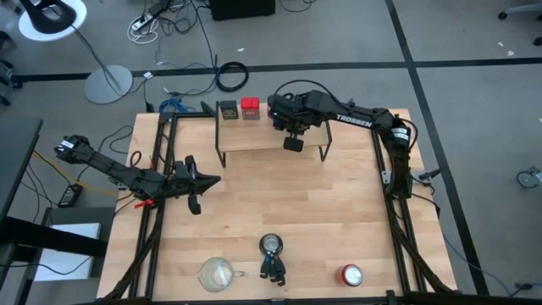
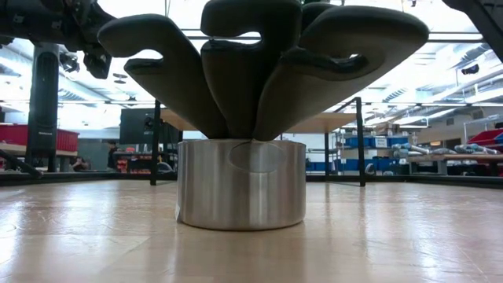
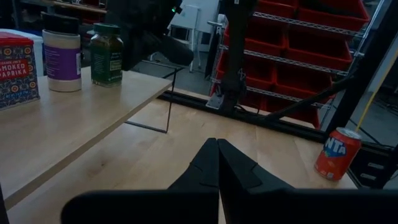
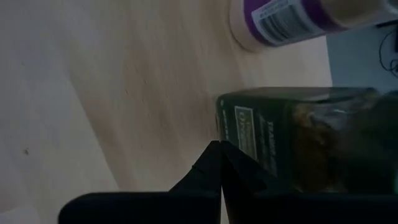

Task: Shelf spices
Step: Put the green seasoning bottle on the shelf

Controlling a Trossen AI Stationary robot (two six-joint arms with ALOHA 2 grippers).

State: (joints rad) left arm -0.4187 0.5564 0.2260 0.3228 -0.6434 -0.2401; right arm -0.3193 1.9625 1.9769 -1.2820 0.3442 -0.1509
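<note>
The shelf [image 1: 271, 141] stands at the table's far side. On its board the olive tin [image 1: 227, 110] and the red tin [image 1: 250, 108] stand side by side. In the left wrist view the red tin [image 3: 15, 68], the purple-labelled jar [image 3: 62, 59] and the green jar [image 3: 107, 55] stand upright in a row on the board. My right gripper [image 4: 219, 149] is shut and hovers over the shelf's right half, right beside the green jar [image 4: 292, 143]; its arm hides both jars from above. My left gripper [image 3: 217, 158] is shut and waits over the table's left part [image 1: 199, 182]. My right gripper's shut fingertips [image 4: 214, 155] stand close against the lower side of the green jar [image 4: 245, 127], which stands on the shelf board. I cannot tell whether they touch it.
Near the table's front edge stand a clear glass cup [image 1: 218, 273], a round steel holder with dark handles [image 1: 271, 247] and a red can [image 1: 351, 274]. The steel holder [image 2: 240, 185] fills the low view. Black frame rails run along both table sides.
</note>
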